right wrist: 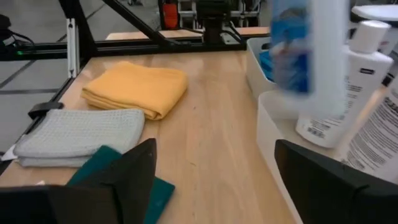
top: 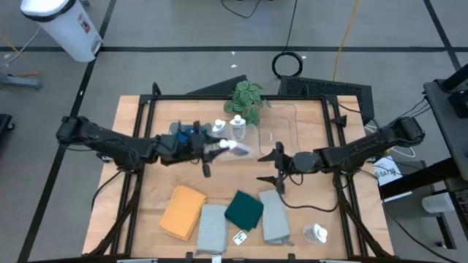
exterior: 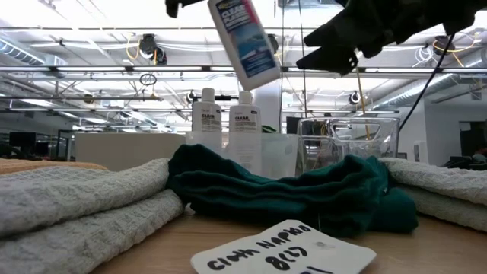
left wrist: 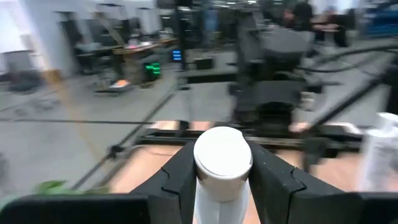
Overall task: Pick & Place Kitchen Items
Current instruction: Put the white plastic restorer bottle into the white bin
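Observation:
My left gripper [top: 212,150] is shut on a white squeeze bottle [top: 231,147] with a blue label, held in the air by the clear bins; the bottle also shows in the low view [exterior: 245,42]. Two more bottles [top: 219,128] [top: 238,129] stand in a bin, with blue sponges [top: 191,134] beside them. My right gripper [top: 276,166] is open and empty, right of the held bottle. An orange cloth [top: 183,212], two grey ones [top: 212,228] [top: 273,218] and a dark green one [top: 243,210] lie folded at the near edge. Another bottle [top: 316,234] lies at the near right. My left gripper pinches the bottle's cap between its two fingers [left wrist: 177,180], one on each side. The fingers come roughly level from the table's left and lie along the bottle. Its round white end [left wrist: 222,155] sits between the fingers. The bottle is lifted clear and tilted [exterior: 245,42].
An empty clear bin [top: 281,128] stands right of the bottles, and a green leafy plant [top: 245,98] stands behind. A white label card [top: 240,237] lies by the cloths. Bare wood shows in the table's middle [top: 219,179].

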